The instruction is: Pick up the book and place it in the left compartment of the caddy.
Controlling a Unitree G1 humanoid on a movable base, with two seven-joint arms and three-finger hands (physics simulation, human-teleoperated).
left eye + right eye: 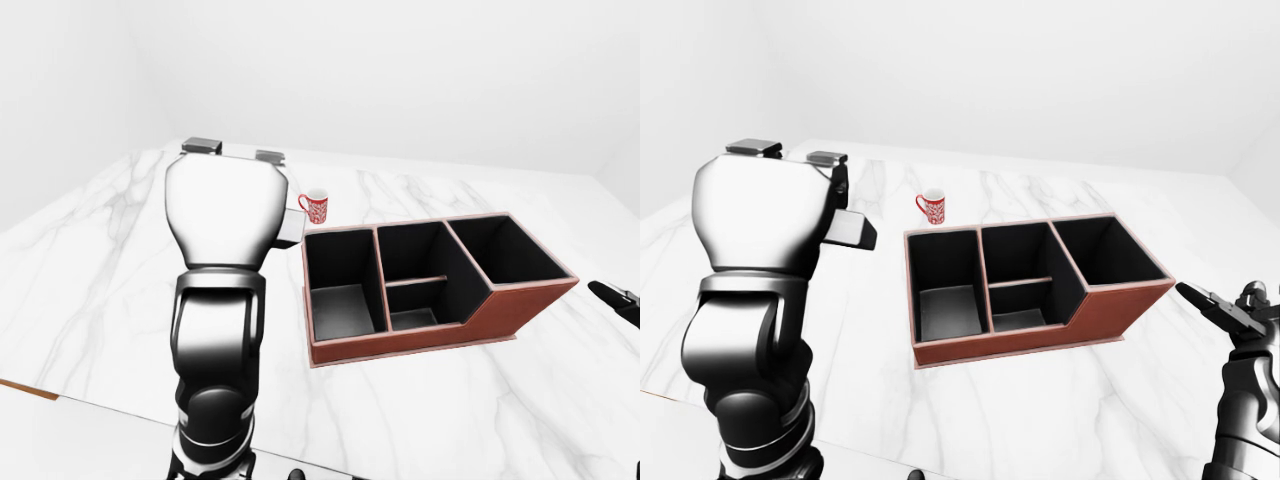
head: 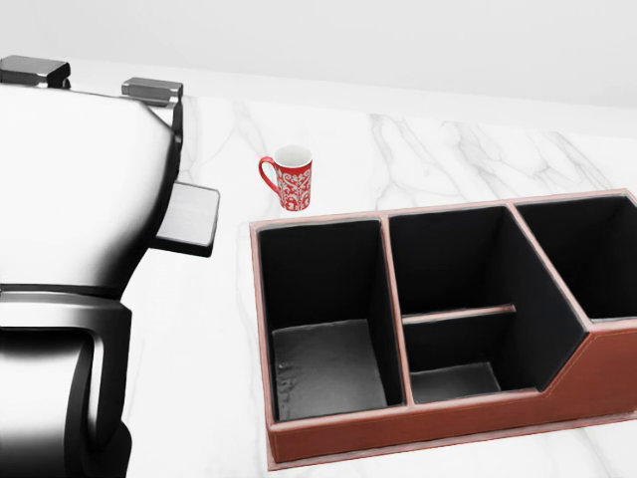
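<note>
The brown caddy with black insides stands on the white marble table, and its left compartment holds nothing. An end of the book shows at the right side of my left hand. My left hand is raised to the left of the caddy with its shiny back toward the cameras. Two grey fingertips stick up over it and the grey end of the book juts toward the caddy; its palm side is hidden. My right hand hovers low at the right edge of the right-eye view, fingers stretched out, holding nothing.
A red patterned mug stands on the table just above the caddy's top-left corner in the head view. The marble table stretches wide to the left; its near edge runs along the lower left of the left-eye view.
</note>
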